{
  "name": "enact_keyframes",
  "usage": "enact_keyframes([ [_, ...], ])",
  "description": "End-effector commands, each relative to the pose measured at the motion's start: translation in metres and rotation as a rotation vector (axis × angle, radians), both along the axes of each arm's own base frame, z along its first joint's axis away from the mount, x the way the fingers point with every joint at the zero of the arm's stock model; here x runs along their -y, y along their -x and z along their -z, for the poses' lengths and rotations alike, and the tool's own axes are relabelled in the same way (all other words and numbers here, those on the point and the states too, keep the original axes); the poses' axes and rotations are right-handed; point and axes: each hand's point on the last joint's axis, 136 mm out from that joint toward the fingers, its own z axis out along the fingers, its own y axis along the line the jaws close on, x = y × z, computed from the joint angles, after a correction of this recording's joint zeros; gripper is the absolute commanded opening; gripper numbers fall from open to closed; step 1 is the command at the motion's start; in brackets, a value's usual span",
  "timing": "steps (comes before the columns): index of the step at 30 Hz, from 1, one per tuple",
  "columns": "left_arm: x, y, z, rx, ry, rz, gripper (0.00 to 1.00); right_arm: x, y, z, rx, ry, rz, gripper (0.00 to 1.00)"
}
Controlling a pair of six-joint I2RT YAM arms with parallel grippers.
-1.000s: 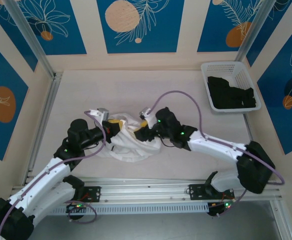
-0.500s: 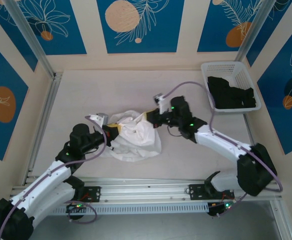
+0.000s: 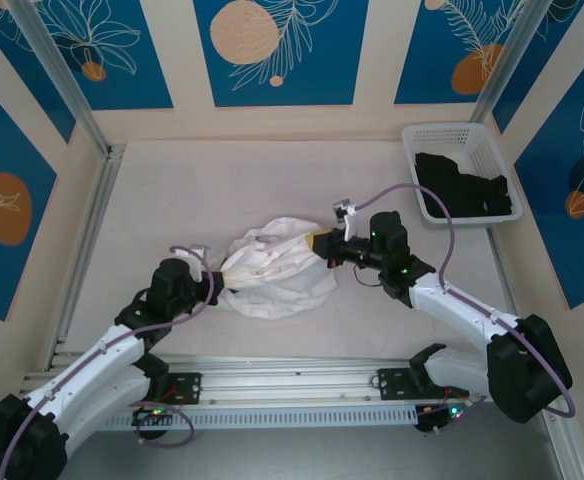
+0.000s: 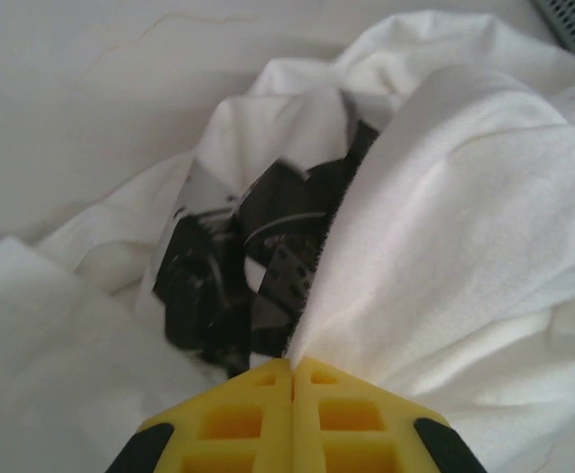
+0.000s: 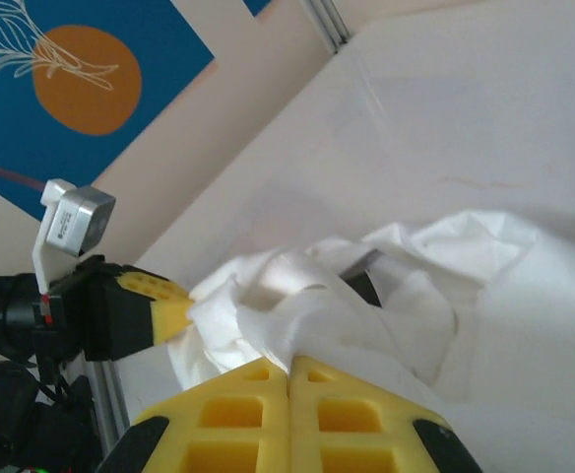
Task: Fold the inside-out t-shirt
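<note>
The inside-out t-shirt (image 3: 277,272) is a bunched white heap at the table's middle, stretched between both grippers. My left gripper (image 3: 218,283) is shut on its left edge; in the left wrist view the yellow jaws (image 4: 290,367) pinch a fold of the t-shirt (image 4: 465,227), and a dark shape (image 4: 258,266) shows in an opening of the cloth. My right gripper (image 3: 318,243) is shut on the shirt's right end. Seen from the right wrist, that gripper (image 5: 289,367) clamps a white fold (image 5: 366,286), with the left gripper's yellow fingers (image 5: 164,307) gripping the far side.
A white basket (image 3: 450,131) holding a black garment (image 3: 462,188) stands at the back right. An aluminium rail (image 3: 82,245) runs along the left side, and another rail (image 3: 292,368) crosses the near edge by the arm bases.
The right gripper has shut on the shirt and carried its end to the right. The left gripper has drawn back toward the near left. The shirt is now pulled between them.
</note>
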Motion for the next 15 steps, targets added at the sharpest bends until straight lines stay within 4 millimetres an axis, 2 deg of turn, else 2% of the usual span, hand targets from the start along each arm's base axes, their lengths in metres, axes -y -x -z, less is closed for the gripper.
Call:
enact_keyframes([
  [1, -0.011, 0.003, -0.005, -0.012, -0.041, -0.039, 0.10, 0.006, 0.003, -0.004, 0.035, -0.008, 0.018, 0.00],
  [6, 0.013, 0.000, -0.045, 0.095, -0.040, 0.063, 0.43, 0.007, 0.010, 0.005, 0.006, -0.002, 0.011, 0.00],
  [8, 0.026, -0.002, -0.055, 0.121, -0.074, 0.114, 0.49, 0.006, 0.010, 0.006, 0.006, -0.002, 0.008, 0.00],
  [12, 0.062, -0.005, -0.062, 0.136, -0.125, 0.238, 0.53, 0.002, 0.011, 0.003, 0.013, -0.003, 0.001, 0.00],
  [15, 0.089, -0.007, -0.054, 0.113, -0.170, 0.317, 0.54, 0.001, 0.010, 0.001, 0.020, 0.001, 0.002, 0.00],
])
